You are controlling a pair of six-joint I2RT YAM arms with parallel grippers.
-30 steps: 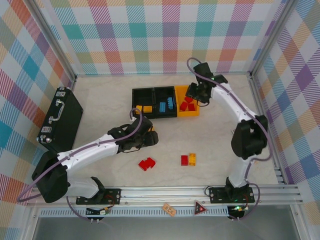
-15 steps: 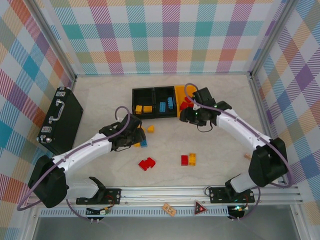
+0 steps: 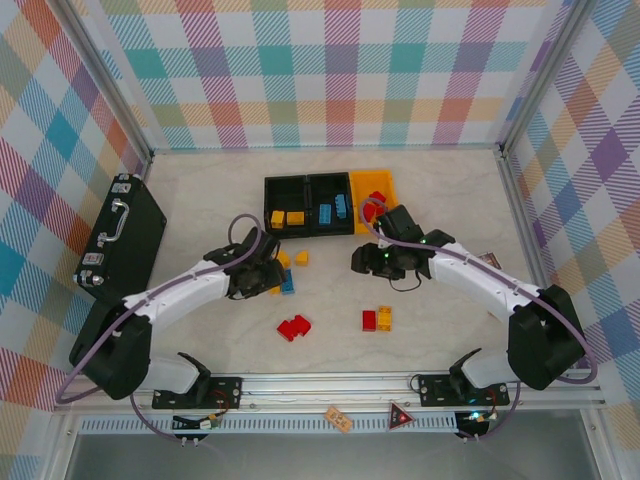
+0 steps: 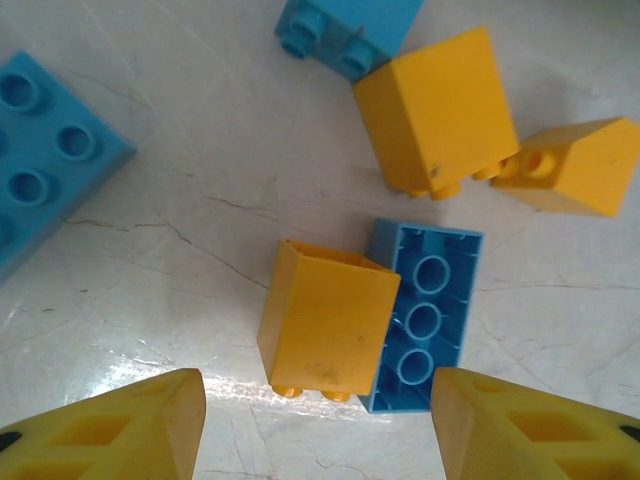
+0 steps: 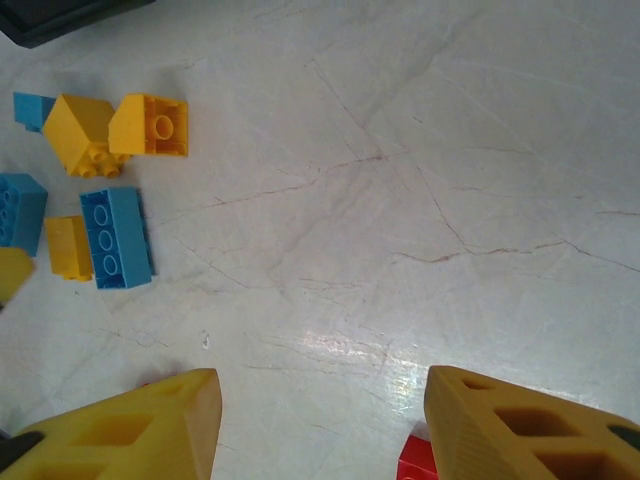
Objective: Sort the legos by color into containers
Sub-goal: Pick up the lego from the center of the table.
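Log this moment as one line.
left jaws: open, empty, over yellow brick beside blue brick | right jaws: open, empty, over table | sorting: unfinished

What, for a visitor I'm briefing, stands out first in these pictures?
Bright plaid walls ring a pale table. At its far middle sit the joined containers; just in front, the left fingers stand open over loose yellow and blue legos, with red legos nearer the front edge.
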